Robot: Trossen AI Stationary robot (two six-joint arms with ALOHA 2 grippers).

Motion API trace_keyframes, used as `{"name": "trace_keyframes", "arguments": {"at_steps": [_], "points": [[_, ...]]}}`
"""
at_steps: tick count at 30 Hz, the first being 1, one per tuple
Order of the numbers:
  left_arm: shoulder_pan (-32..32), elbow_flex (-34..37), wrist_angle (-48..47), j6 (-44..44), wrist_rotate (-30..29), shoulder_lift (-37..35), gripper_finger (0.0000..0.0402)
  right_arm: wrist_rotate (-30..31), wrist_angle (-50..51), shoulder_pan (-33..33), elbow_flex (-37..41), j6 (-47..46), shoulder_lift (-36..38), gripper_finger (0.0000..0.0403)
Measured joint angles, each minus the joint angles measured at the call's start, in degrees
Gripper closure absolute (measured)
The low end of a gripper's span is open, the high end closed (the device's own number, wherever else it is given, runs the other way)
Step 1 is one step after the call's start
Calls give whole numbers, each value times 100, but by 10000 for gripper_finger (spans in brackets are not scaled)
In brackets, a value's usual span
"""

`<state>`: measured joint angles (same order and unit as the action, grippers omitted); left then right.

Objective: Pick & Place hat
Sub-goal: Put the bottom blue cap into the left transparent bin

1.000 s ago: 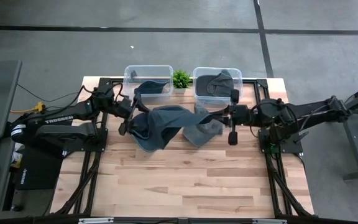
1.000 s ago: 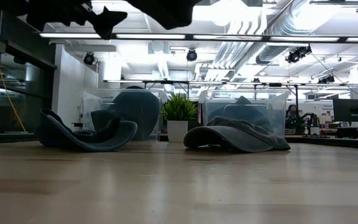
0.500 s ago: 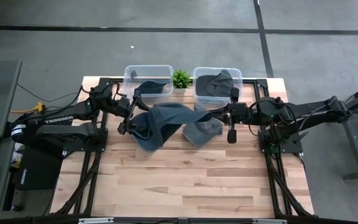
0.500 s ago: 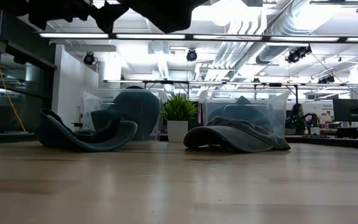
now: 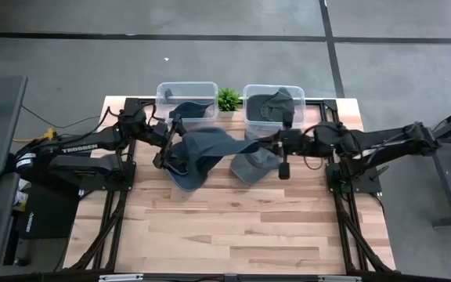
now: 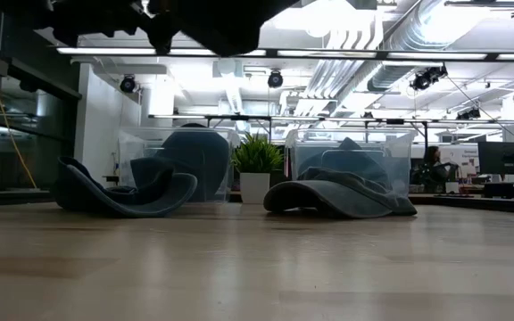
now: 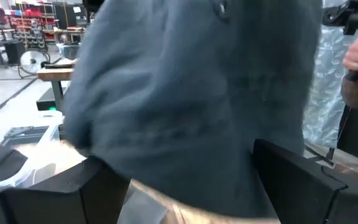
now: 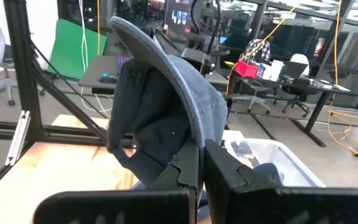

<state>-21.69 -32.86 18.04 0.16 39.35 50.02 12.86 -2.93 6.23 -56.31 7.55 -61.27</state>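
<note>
A blue-grey hat (image 5: 207, 146) hangs in the air between both arms, above the table's far half. My right gripper (image 5: 263, 146) is shut on its brim; in the right wrist view (image 8: 201, 163) the hat (image 8: 160, 106) stands up from the fingers. My left gripper (image 5: 165, 147) is open at the hat's left end. In the left wrist view its two fingers (image 7: 98, 186) stand wide apart on either side of the crown (image 7: 191, 93); I cannot tell whether they touch it. The low view shows only dark shapes of hat and grippers (image 6: 221, 18) at the top edge. My right gripper pinches the hat's brim at its edge (image 8: 194, 140) between its two fingers, coming level from the table's right. The hat is lifted clear of the table, its crown reaching away toward the left arm.
Two more hats lie on the table under the arms, one left (image 5: 183, 177) (image 6: 123, 192), one right (image 5: 255, 166) (image 6: 337, 196). At the far edge stand two clear bins (image 5: 163, 98) (image 5: 299, 98) holding hats, with a small plant (image 5: 228, 99) between. The near half of the table (image 5: 233, 227) is bare wood.
My right gripper has moved toward the table's left, carrying the hat's brim with it. The hat has bunched up shorter and shifted toward my left gripper, which has edged slightly toward the table's right.
</note>
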Motion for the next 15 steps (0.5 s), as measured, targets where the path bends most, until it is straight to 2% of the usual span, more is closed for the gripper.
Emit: {"name": "trace_keyframes", "arguments": {"at_steps": [6,15], "points": [[0,0,360,-28,0,265,78,-303,-173,-174,0,-29,-75,402],[0,0,1001,113,-725,393,78,-732,-357,-299,0,-409,-81,402]]}}
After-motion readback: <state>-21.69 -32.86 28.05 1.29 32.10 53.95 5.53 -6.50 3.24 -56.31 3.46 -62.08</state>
